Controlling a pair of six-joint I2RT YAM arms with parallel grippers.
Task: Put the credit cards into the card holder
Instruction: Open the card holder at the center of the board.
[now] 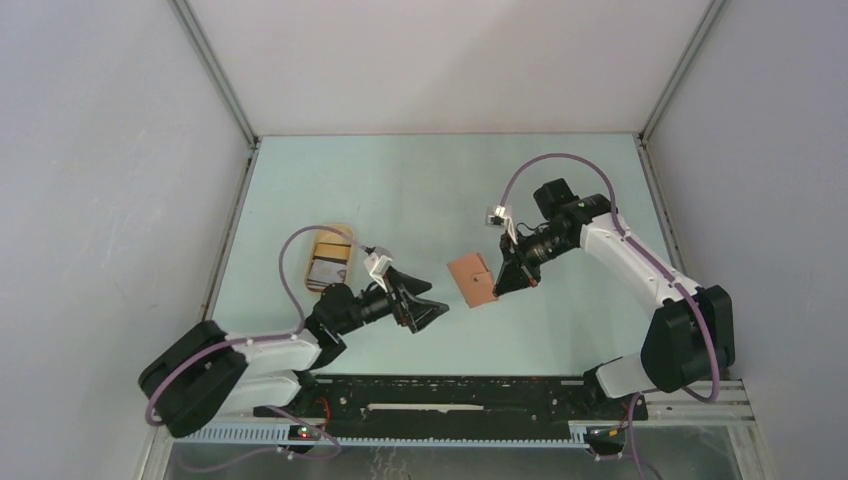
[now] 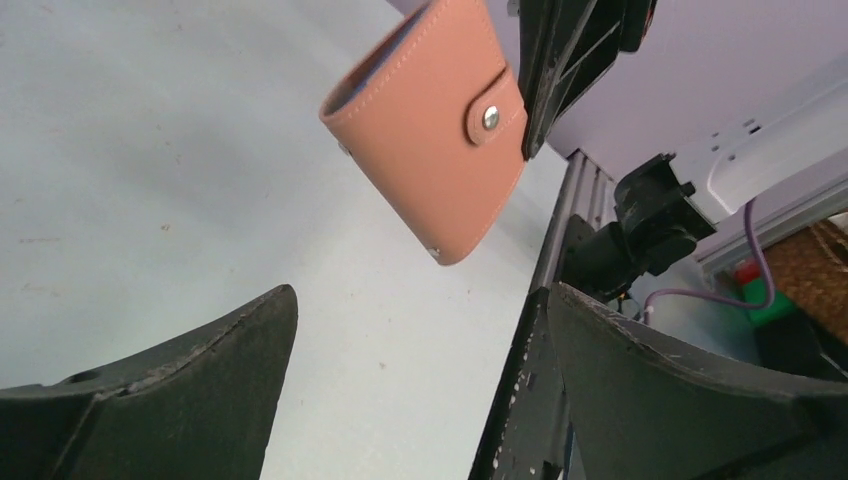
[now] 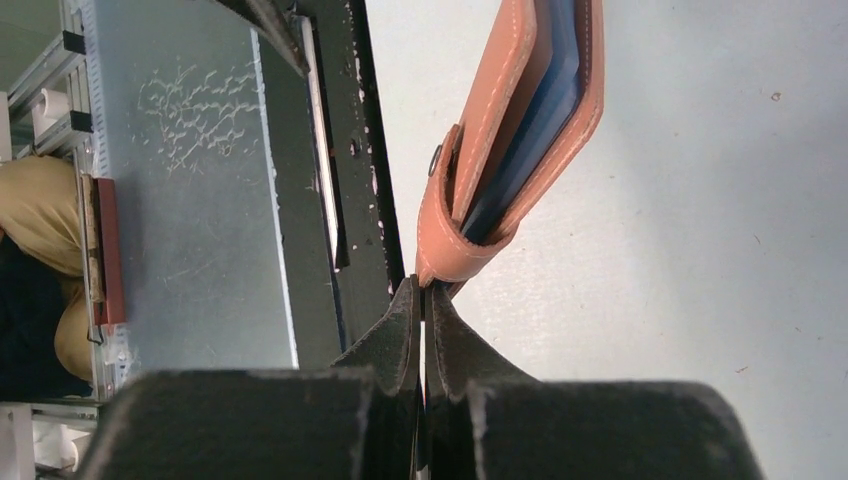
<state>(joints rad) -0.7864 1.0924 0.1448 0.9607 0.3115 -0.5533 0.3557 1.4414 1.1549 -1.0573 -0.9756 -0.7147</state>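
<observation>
The card holder is a reddish-brown leather wallet, folded shut and hanging above the table. My right gripper is shut on its edge by the strap. In the right wrist view my right gripper pinches the lower end of the card holder, with grey-blue slots showing between the flaps. My left gripper is open and empty, a short way left of the card holder and pointing at it. In the left wrist view the card holder shows its snap button, above my left gripper. The credit cards lie in a tray at the left.
The pale tan oval tray holding the cards sits behind my left arm near the left wall. A black rail runs along the table's near edge. Grey walls enclose the pale green table.
</observation>
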